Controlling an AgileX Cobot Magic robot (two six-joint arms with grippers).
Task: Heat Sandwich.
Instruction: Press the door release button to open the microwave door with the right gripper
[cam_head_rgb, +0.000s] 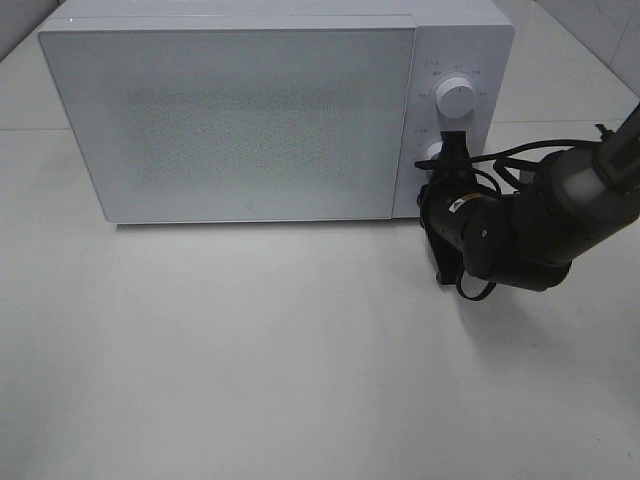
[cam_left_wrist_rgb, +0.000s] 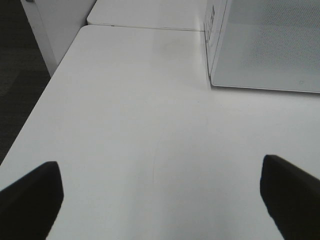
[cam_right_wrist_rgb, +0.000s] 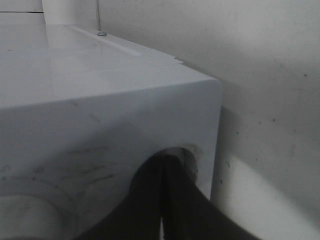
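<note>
At centre right of the frame, the right tool (cam_head_rgb: 448, 148), pinched shut and empty, is at the door-release button below the microwave's (cam_head_rgb: 250, 120) lower knob (cam_head_rgb: 430, 153); the left tool (cam_left_wrist_rgb: 160, 197) gapes wide, holding nothing.

You see your left gripper (cam_left_wrist_rgb: 160, 200) poised above the white table (cam_left_wrist_rgb: 125, 100), its dark fingers (cam_left_wrist_rgb: 30, 200) spread wide apart, with a white microwave (cam_left_wrist_rgb: 270, 45) standing on the table beyond them.

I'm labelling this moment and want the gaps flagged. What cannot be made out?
Sandwich: in no view; the microwave's closed, frosted door hides the inside.
Lower knob: exterior high, mostly behind the right gripper; setting unreadable.
Dial markings: exterior high, too small.
Left gripper: left wrist, only fingertips, cut by the edge.
</note>
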